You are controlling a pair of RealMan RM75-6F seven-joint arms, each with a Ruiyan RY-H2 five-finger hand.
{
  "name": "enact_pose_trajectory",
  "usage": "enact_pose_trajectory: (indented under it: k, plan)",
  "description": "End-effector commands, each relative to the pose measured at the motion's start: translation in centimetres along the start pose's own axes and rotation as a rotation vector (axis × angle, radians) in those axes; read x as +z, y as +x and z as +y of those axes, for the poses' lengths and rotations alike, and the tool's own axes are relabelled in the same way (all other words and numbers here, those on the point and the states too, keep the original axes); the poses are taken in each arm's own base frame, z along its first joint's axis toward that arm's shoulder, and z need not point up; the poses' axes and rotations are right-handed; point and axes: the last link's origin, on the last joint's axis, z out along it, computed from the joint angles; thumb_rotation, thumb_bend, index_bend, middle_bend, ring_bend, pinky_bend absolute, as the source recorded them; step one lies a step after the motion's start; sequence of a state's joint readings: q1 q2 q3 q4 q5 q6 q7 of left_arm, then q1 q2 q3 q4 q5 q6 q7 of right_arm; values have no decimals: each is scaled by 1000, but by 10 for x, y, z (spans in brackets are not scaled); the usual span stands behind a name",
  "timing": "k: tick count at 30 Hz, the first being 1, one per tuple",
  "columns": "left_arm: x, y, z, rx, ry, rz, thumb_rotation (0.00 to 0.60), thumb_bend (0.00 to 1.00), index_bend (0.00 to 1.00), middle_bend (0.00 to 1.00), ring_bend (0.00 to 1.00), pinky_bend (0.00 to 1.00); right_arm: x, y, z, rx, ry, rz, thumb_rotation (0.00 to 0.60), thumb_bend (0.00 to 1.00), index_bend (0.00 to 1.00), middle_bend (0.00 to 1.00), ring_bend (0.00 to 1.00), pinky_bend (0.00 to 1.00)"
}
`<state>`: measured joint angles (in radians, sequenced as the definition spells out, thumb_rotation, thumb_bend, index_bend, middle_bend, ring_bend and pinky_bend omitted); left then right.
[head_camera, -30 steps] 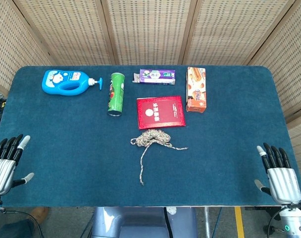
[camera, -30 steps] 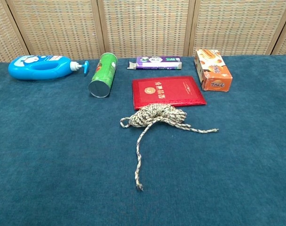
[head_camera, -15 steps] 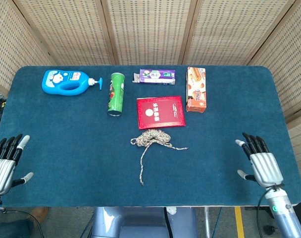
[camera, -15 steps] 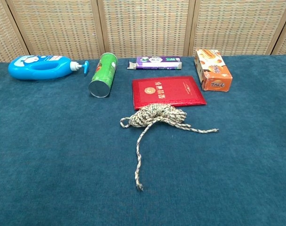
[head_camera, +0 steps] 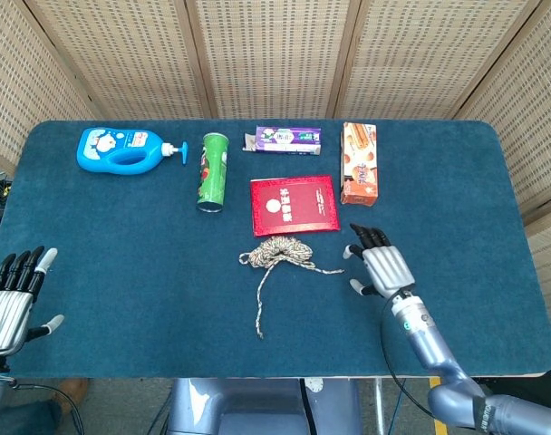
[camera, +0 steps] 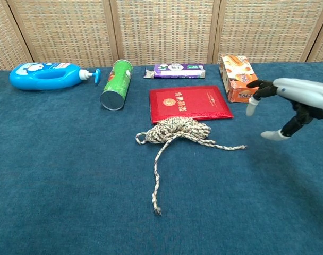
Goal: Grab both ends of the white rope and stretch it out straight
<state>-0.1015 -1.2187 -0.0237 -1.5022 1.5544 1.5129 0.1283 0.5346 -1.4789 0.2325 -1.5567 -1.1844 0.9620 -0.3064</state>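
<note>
The white rope [head_camera: 285, 253] [camera: 175, 131] lies bundled mid-table just below the red booklet. One loose end [head_camera: 260, 334] [camera: 158, 211] trails toward the front edge, and the other end [head_camera: 339, 270] [camera: 243, 147] points right. My right hand [head_camera: 381, 265] [camera: 294, 103] hovers open, fingers spread, just right of that right-pointing end and holds nothing. My left hand [head_camera: 10, 298] rests open at the table's front-left corner, far from the rope, and shows only in the head view.
Along the back stand a blue pump bottle [head_camera: 123, 149], a green can [head_camera: 212, 171] on its side, a purple packet [head_camera: 285, 138] and an orange box [head_camera: 358, 163]. A red booklet [head_camera: 293, 204] lies flat right behind the rope bundle.
My right hand has swept from the front-right corner leftward and inward to just beside the rope's right end, entering the chest view. The left hand and the rope have stayed put.
</note>
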Motion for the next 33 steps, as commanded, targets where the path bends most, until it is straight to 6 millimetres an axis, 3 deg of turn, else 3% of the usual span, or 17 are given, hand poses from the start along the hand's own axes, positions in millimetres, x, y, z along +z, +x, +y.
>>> enact_pose_trajectory:
  k: [1,13,33]
  plan:
    - [0,0,0,1,3,4,600,0,0,0,0,0,15,-13,-11,-26,7,-34,600,312,405,0,0,0]
    - [2,-2,4,11,-2,-8,600,0,0,0,0,0,39,-42,-15,-116,-43,-102,600,347,408,0,0,0]
    - [4,-3,3,3,0,-13,600,0,0,0,0,0,44,-53,-9,-157,-79,-122,600,389,463,0,0,0]
